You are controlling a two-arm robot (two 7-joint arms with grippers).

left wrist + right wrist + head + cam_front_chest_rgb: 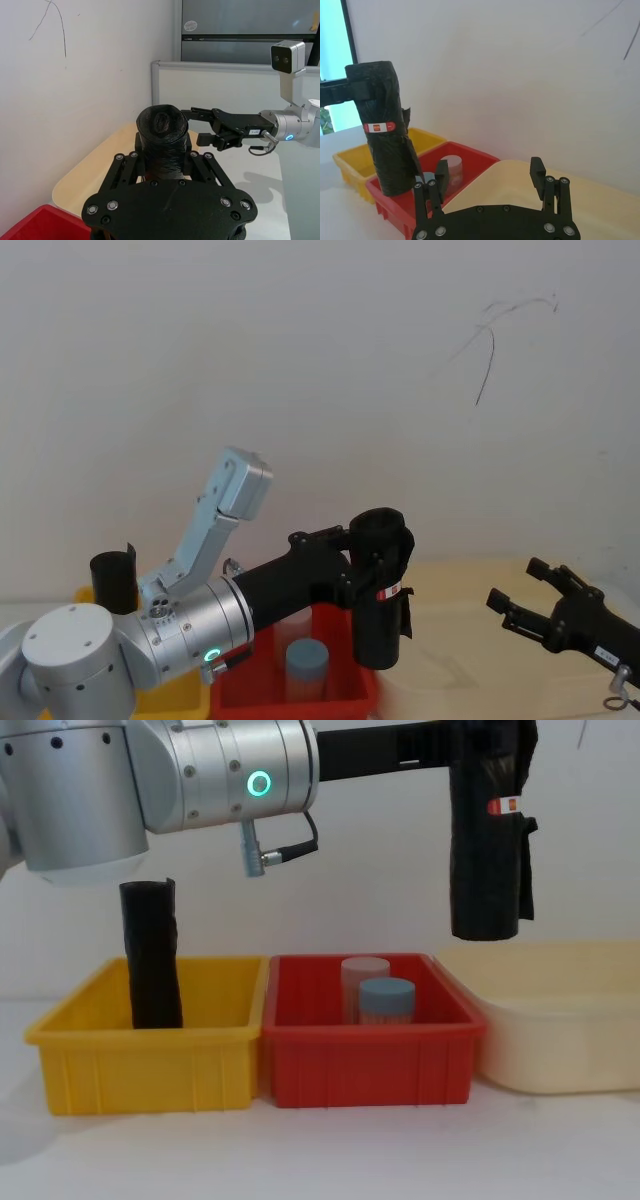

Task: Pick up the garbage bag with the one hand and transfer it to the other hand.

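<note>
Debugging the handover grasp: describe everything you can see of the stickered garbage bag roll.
The garbage bag is a tall black roll of thin, glossy, wrinkled plastic, with a hollow at its top end. A small red-and-white sticker wraps its upper part, and a loose flap hangs off one side. It stands upright in the air, clamped near the top by the left hand, clear of the red bin below. The open right hand is apart from it.
</note>
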